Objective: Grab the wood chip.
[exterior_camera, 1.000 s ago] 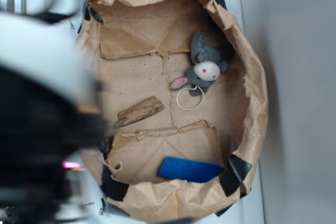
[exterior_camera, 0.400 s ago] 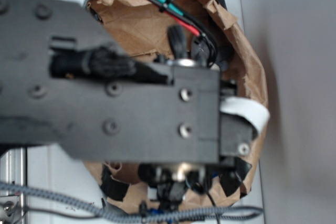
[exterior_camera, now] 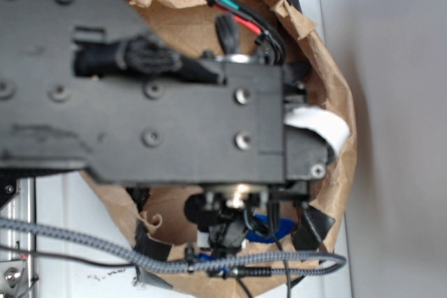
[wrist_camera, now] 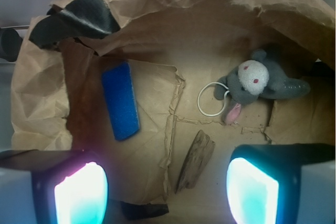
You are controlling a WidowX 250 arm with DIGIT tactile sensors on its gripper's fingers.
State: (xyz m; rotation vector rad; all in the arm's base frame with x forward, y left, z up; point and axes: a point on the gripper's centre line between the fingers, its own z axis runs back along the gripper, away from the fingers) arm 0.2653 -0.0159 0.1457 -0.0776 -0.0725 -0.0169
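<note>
Since a moment ago the arm has been moved over the paper bag (exterior_camera: 335, 95), and with the gripper (wrist_camera: 167, 190) held wide apart above the wood chip (wrist_camera: 195, 160), the plush toy (wrist_camera: 257, 82) nearby could be nudged if it is lowered crooked.

White table surface (exterior_camera: 84, 193), plain grey wall (exterior_camera: 398, 102) at right, soft even indoor light
</note>
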